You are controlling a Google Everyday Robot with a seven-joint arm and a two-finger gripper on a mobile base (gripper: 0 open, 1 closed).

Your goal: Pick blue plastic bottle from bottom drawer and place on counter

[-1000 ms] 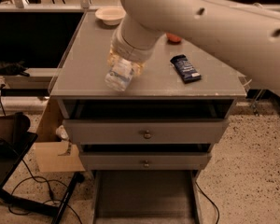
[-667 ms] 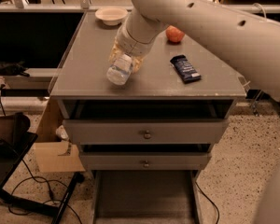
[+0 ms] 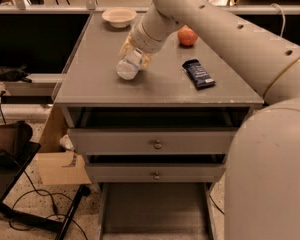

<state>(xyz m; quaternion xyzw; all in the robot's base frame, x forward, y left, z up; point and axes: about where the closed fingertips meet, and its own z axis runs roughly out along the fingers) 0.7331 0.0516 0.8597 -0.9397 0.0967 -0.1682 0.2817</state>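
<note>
- Gripper (image 3: 135,58): two-finger claw at the end of the pale, perforated robot arm (image 3: 225,31), which reaches in from the upper right. It sits low over the left-centre of the counter, its yellowish fingers (image 3: 124,49) lying on either side of the bottle and opening to release it.
- Small clear plastic bottle with a pale bluish-white label (image 3: 126,70): between the claw's opening fingers, tilted, its near end pointing toward the counter's front-left. Whether it touches the surface cannot be told.
- Wide flat matte grey counter (image 3: 165,91): top of the grey drawer cabinet.
- Shallow grey bottom drawer (image 3: 155,211): pulled out, its plain flat floor showing.
- Two knobbed grey drawers (image 3: 155,141): above the bottom drawer, both slightly open.
- Dark blue flat snack bar (image 3: 198,73): on the counter, to the right of the bottle and apart from it.
- Round orange-red fruit (image 3: 187,35): behind the snack bar.
- Shallow white bowl (image 3: 119,17): at the counter's far left edge.
- Brown cardboard box (image 3: 60,166): on the floor, left of the cabinet.
</note>
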